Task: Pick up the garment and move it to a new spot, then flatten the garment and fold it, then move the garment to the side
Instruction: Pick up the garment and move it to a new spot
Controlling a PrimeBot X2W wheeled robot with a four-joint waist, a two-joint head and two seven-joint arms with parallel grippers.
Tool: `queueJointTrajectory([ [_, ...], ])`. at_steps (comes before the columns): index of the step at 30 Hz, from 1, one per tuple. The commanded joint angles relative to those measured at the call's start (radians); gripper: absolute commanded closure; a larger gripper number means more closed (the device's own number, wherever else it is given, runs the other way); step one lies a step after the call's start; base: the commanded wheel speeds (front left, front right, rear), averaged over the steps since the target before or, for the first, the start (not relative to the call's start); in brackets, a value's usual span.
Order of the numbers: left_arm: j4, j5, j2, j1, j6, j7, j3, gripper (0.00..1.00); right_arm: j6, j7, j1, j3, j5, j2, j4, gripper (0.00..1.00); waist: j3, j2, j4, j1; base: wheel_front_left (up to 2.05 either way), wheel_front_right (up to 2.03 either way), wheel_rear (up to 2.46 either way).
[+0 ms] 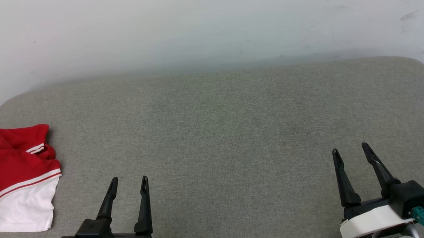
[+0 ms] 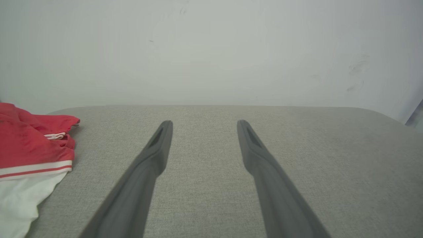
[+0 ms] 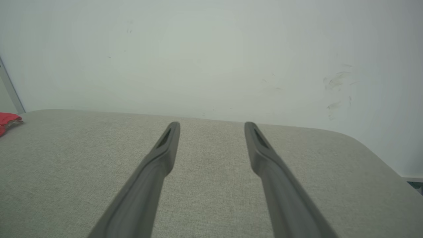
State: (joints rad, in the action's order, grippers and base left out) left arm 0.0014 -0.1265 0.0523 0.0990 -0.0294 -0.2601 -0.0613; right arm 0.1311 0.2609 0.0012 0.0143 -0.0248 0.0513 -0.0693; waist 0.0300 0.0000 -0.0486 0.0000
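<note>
Far left on pad (image 1: 212,126), garment (image 1: 17,167) bunched beside L gripper (image 1: 129,178), far from R gripper (image 1: 350,147), both spread, empty.

garment (image 1: 17,177) on padded surface (image 1: 216,133), far left

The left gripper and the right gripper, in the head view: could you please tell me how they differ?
The left gripper sits near the garment; the right gripper is far across the grey cushion from it. The left gripper's fingers lean slightly rightward, the right gripper's leftward. The right gripper's tips reach higher up the view than the left's. Both are open and empty.
</note>
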Motion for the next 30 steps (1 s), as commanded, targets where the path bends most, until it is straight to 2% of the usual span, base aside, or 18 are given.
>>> queueJointTrajectory([
  [1, -0.004, 0.006, -0.003, 0.011, 0.002, -0.008, -0.003, 0.00, -0.001, 0.006, 0.012, -0.001, 0.005, -0.002, 0.001, 0.00, 0.000, 0.0000, 0.001, 0.0000, 0.00, 0.00, 0.00],
  [7, -0.006, -0.009, -0.003, 0.006, 0.008, -0.006, -0.006, 0.00, -0.001, 0.005, 0.013, -0.009, -0.015, -0.002, -0.003, 0.00, -0.001, 0.0000, 0.012, 0.0000, 0.00, 0.00, 0.00],
  [15, -0.003, -0.016, -0.003, 0.011, 0.017, -0.006, 0.007, 0.00, -0.001, 0.005, 0.023, -0.030, -0.036, -0.002, -0.012, 0.00, -0.015, 0.0000, 0.071, 0.0000, 0.00, 0.00, 0.00],
  [30, 0.008, 0.009, -0.003, 0.044, -0.003, -0.006, 0.051, 0.00, -0.001, 0.005, 0.055, -0.092, -0.070, -0.002, -0.028, 0.00, -0.060, 0.0000, 0.272, 0.0000, 0.00, 0.00, 0.00],
])
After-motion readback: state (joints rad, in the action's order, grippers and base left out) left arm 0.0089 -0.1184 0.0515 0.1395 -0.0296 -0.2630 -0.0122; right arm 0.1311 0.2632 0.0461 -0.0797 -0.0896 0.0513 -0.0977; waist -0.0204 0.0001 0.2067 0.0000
